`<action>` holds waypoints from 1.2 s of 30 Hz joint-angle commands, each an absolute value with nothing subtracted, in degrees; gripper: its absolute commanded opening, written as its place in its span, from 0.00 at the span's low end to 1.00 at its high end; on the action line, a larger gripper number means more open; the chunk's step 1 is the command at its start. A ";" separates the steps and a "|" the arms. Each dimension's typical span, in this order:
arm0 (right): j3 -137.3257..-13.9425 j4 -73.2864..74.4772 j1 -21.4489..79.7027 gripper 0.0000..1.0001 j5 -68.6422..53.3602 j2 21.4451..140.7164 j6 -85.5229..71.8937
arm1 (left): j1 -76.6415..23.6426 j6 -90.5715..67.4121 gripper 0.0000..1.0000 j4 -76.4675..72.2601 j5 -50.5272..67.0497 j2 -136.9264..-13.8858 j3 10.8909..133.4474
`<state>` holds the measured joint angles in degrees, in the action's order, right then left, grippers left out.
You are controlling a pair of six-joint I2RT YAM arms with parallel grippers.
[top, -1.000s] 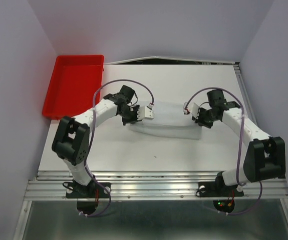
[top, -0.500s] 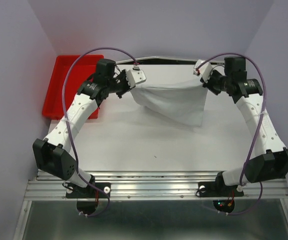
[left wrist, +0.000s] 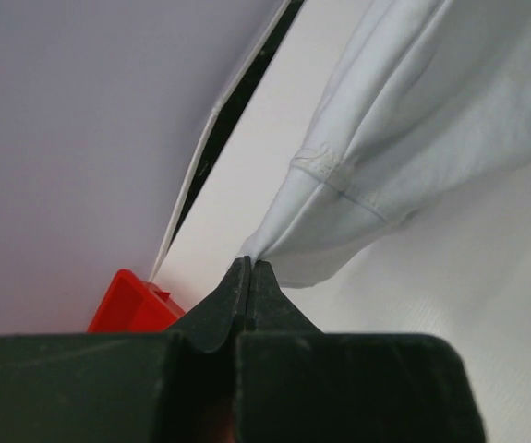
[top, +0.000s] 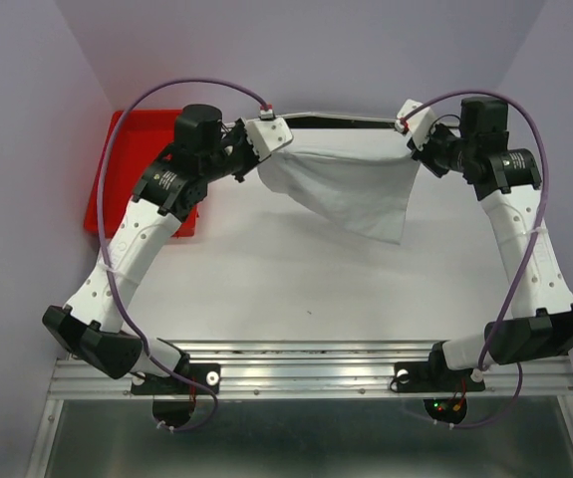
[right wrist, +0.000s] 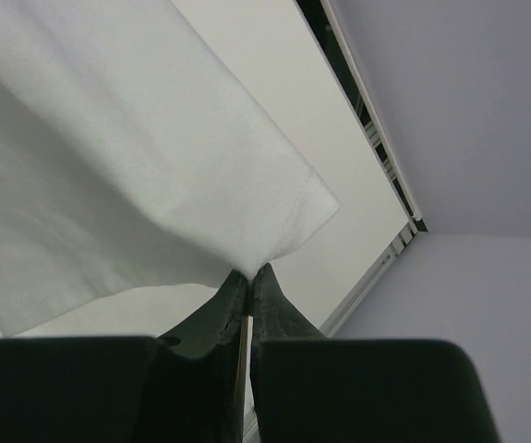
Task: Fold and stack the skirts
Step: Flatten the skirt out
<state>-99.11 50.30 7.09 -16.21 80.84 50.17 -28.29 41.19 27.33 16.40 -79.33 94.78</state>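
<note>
The skirt (top: 351, 189) hangs above the table's (top: 296, 289) far edge, with bare tabletop in front of it. A red tray (top: 127, 149) sits at the far-left corner, beside the left arm. The left gripper (left wrist: 249, 268) and the right gripper (right wrist: 248, 272) each pinch tight on an upper corner of the cloth.

Bright even light, foreground perhaps soft

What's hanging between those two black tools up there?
A plain white cloth skirt, stretched between left tool and right tool, each shut on a corner. The top view shows it.
</note>
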 commanded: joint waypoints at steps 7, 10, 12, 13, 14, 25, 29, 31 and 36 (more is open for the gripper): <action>-91.85 56.16 6.59 0.01 -19.42 83.23 53.25 | -30.76 36.57 0.00 32.26 16.18 -77.09 90.19; -87.04 59.67 6.59 0.01 -20.82 82.88 56.50 | -30.85 36.91 0.00 33.66 16.17 -74.89 85.01; -83.59 65.39 6.59 0.01 -22.50 81.74 59.85 | -31.03 38.14 0.00 34.54 17.58 -71.10 78.68; -83.32 66.87 6.59 0.01 -23.63 81.65 60.55 | -31.11 38.23 0.00 34.54 17.75 -70.32 77.62; -83.32 68.80 6.59 0.01 -24.25 81.56 60.99 | -31.11 38.49 0.00 35.24 17.93 -69.09 76.65; -92.62 61.89 6.59 0.01 -25.05 93.94 45.63 | -31.46 36.04 0.00 26.03 11.26 -76.63 77.16; -104.56 55.29 6.59 0.01 -21.63 100.46 41.48 | -30.07 36.56 0.00 21.01 5.11 -87.17 85.85; -115.27 55.28 5.37 0.01 -19.79 105.01 39.64 | -28.75 35.95 0.00 19.95 4.13 -89.72 92.61; -126.38 59.31 4.75 0.01 -20.47 105.92 42.44 | -26.89 38.05 0.00 20.74 8.24 -90.36 98.89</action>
